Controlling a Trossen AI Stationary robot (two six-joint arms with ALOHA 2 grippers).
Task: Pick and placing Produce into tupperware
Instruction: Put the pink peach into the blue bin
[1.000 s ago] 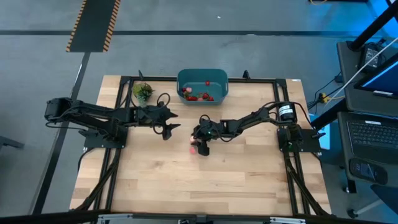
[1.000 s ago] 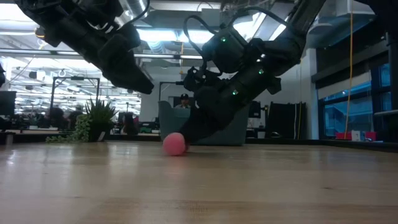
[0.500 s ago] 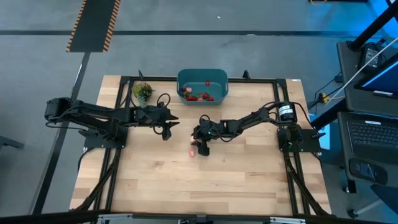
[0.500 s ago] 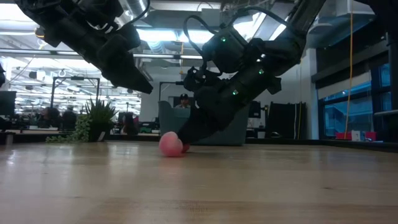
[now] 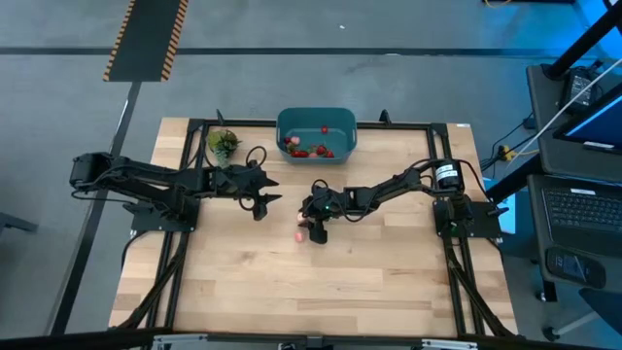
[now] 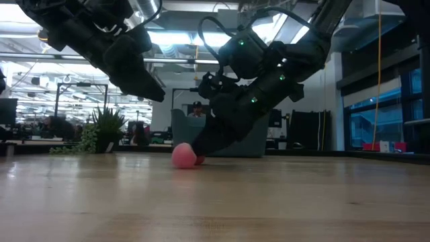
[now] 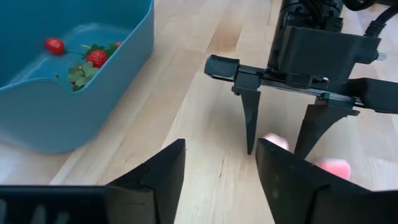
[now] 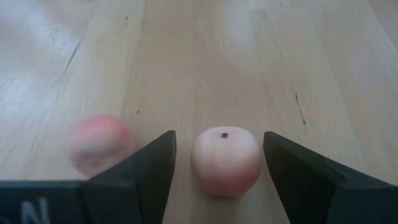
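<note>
The teal tupperware (image 5: pixel 316 131) stands at the table's far edge with several red produce pieces (image 5: pixel 309 150) inside. My right gripper (image 5: pixel 313 231) is down at the table's middle and open. A round pink piece (image 8: pixel 225 160) rests on the wood between its two fingers, with a gap showing on either side. A second pink piece (image 8: pixel 99 144) lies just outside one finger, also seen in the high view (image 5: pixel 299 234). My left gripper (image 5: pixel 267 201) hovers open above the table to the left, with nothing between its fingers (image 7: pixel 221 146).
A green leafy bunch (image 5: pixel 223 143) sits at the far left, beside the tub. A black frame (image 5: pixel 181 253) runs along the table's sides. Bare wood (image 5: pixel 311 287) fills the table's near half.
The pink piece outside my right gripper's fingers has rolled a short way over the wood toward the table's left and near edge. Both arms have stayed where they were.
</note>
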